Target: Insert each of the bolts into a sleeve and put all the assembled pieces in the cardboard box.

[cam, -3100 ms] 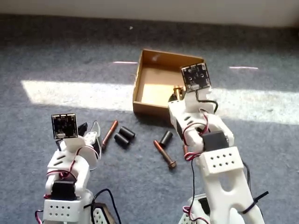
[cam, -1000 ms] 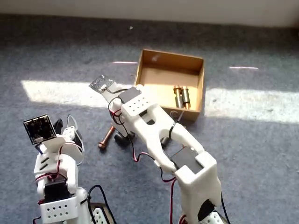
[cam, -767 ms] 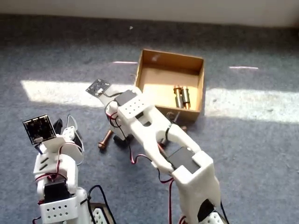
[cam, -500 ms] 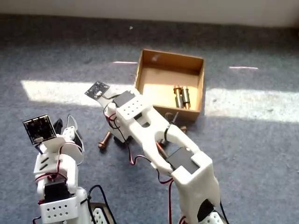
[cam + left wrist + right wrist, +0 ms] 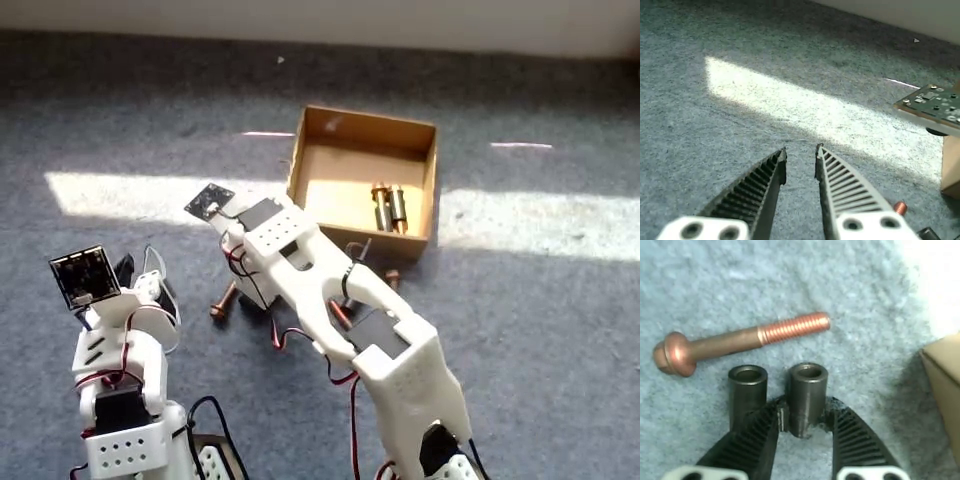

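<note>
The right arm (image 5: pixel 300 265) stretches from the lower right of the high view up to the centre-left, bent low over the grey carpet (image 5: pixel 520 320). The right gripper (image 5: pixel 805 416) is closing on a dark cylindrical metal sleeve (image 5: pixel 807 392) that lies on the carpet, with both ribbed fingers at its sides. A second dark sleeve (image 5: pixel 747 390) lies just beside it, its near end hidden behind one finger. A copper-coloured flanged bolt (image 5: pixel 735 342) lies crosswise just beyond both sleeves.

The left arm (image 5: pixel 125 365) stands folded at the lower left. The left gripper (image 5: pixel 800 150) hangs released over bare carpet, its fingers slightly parted with nothing between them.

The open brown cardboard box (image 5: pixel 330 185) sits at upper centre, with two assembled pieces (image 5: pixel 389 207) side by side inside.

In the high view the right arm covers both sleeves and the flanged bolt's threaded end. A copper bolt head (image 5: pixel 392 279) shows near the box's front wall — its shaft is hidden under the arm.
</note>
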{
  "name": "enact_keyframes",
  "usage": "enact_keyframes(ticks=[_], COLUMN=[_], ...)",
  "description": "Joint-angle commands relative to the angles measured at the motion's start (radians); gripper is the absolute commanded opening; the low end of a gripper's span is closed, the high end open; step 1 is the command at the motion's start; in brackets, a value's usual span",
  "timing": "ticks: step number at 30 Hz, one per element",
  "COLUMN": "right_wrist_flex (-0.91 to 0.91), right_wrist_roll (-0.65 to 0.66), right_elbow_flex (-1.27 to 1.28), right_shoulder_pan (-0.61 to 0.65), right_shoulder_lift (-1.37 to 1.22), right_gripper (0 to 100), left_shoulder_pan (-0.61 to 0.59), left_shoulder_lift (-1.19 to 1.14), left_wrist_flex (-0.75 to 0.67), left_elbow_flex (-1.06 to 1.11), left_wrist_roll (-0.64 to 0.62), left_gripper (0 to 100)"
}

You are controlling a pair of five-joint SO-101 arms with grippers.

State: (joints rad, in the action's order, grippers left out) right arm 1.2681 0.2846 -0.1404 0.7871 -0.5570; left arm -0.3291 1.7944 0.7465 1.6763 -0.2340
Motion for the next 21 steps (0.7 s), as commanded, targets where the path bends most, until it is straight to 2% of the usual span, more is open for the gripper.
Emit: enact_keyframes(ticks=[1,2,7,14,21], right_wrist_flex=[0.002,0.002,0.012,0.082,0.11], right_wrist_roll=[0.021,0.041,0.058,0.032,-0.003], right_elbow_flex=[-0.001,-0.001,0.005,0.096,0.357], right_shoulder_pan=[0.005,0.005,-0.027,-0.13,-0.208], right_shoulder_lift=[-0.019,-0.016,0.096,0.444,0.869], right_gripper=[2.6,0.0,0.5,0.5,0.5], left_shoulder_pan=[-0.013,-0.013,-0.015,-0.015,-0.013], left_shoulder_lift=[0.025,0.025,0.025,0.025,0.025], left_wrist_flex=[-0.026,-0.026,-0.026,-0.028,-0.046], left_elbow_flex=[0.019,0.019,0.019,0.016,0.019], left_wrist_roll=[0.006,0.006,0.006,0.006,0.006], left_gripper=[12,12,12,12,12])
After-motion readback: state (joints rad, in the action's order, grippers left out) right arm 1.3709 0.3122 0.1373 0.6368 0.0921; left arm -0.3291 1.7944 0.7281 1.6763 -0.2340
